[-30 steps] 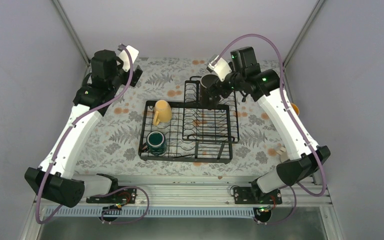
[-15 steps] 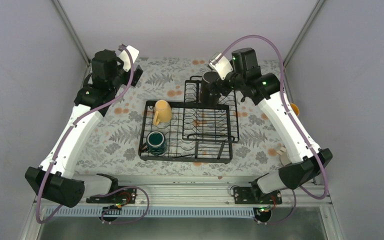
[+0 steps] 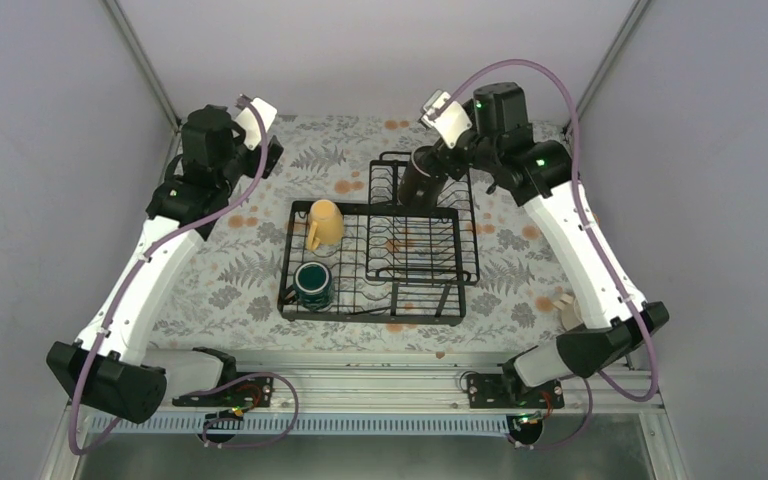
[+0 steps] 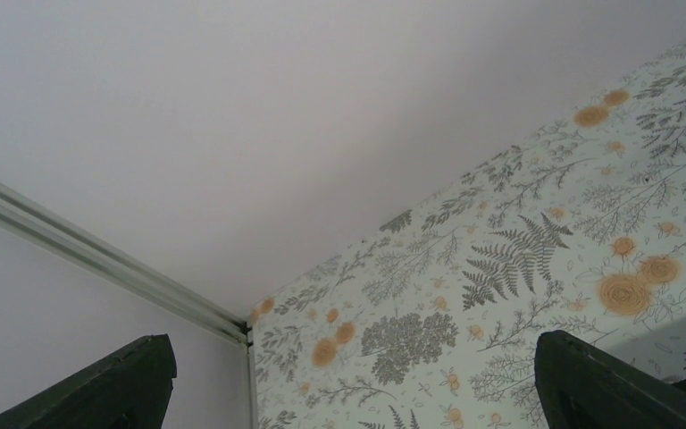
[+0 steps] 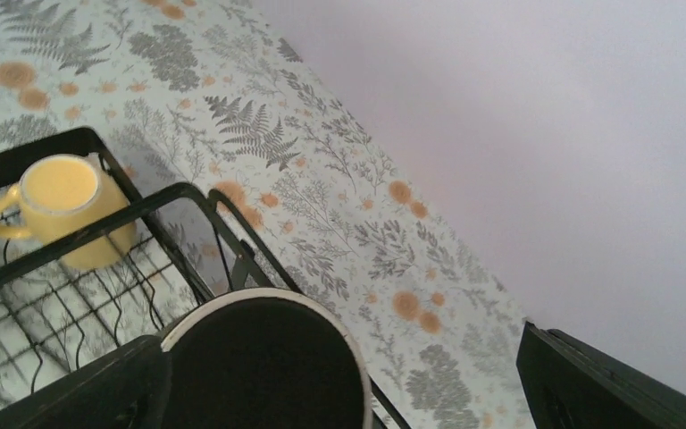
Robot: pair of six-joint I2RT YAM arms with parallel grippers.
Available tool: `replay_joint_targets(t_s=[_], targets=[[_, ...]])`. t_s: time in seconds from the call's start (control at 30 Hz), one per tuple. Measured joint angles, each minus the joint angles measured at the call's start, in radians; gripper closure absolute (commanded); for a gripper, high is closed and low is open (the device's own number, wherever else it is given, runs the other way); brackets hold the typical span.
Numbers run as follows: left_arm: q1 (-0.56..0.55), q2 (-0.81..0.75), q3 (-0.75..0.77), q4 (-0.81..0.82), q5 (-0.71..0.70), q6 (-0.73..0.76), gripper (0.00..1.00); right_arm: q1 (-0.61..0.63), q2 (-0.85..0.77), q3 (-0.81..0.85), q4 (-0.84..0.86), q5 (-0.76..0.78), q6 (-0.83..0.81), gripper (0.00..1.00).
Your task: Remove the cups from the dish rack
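Cups are partly unloaded, by my judgement. Three are at the dish rack (image 3: 370, 319). Beyond the right arm, a cream mug (image 3: 567, 313) and an orange speck (image 3: 590, 215) on the table (image 3: 230, 270) look like cups already set down, though both are small and half hidden.

The black mug (image 5: 263, 366) is tipped over the rack's raised basket and lies between the fingers (image 5: 80, 384) of the right gripper (image 5: 339, 340). Those fingers stand as wide apart as they go. In the wrist view the mug's pale rim sits just beside one finger, with a clear gap to the other. Nothing shows them clamped on it, and I cannot tell whether the near finger touches the mug.

Past that same finger, farther off, the pale yellow mug (image 5: 58, 192) sits in the rack's low section. The teal-green mug (image 3: 312, 285) is in the corner toward the arms' bases, well apart from both grippers.

The left gripper (image 4: 353, 344) hangs away from the rack, over the patterned table near its far corner. Its fingers are spread wide with only cloth between them, holding and touching nothing.

By my reckoning the black, yellow and teal-green mugs are left to unload.
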Motion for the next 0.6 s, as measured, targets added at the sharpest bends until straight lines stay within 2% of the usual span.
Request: replay_joint_targets(t_s=[0.13, 0.27, 0.43, 0.6], targets=[[0.000, 0.000, -0.004, 0.000, -0.005, 0.004, 0.00, 0.000, -0.032, 0.058, -0.094, -0.047, -0.156, 0.00], [0.000, -0.005, -0.018, 0.022, -0.013, 0.016, 0.00, 0.000, -0.093, 0.116, -0.220, -0.133, -0.396, 0.00], [0.000, -0.013, -0.056, 0.066, -0.027, 0.035, 0.00, 0.000, -0.201, 0.103, -0.338, -0.231, -0.715, 0.00], [0.000, -0.023, -0.111, 0.113, -0.037, 0.070, 0.00, 0.023, -0.255, 0.022, -0.389, -0.264, -0.955, 0.01]])
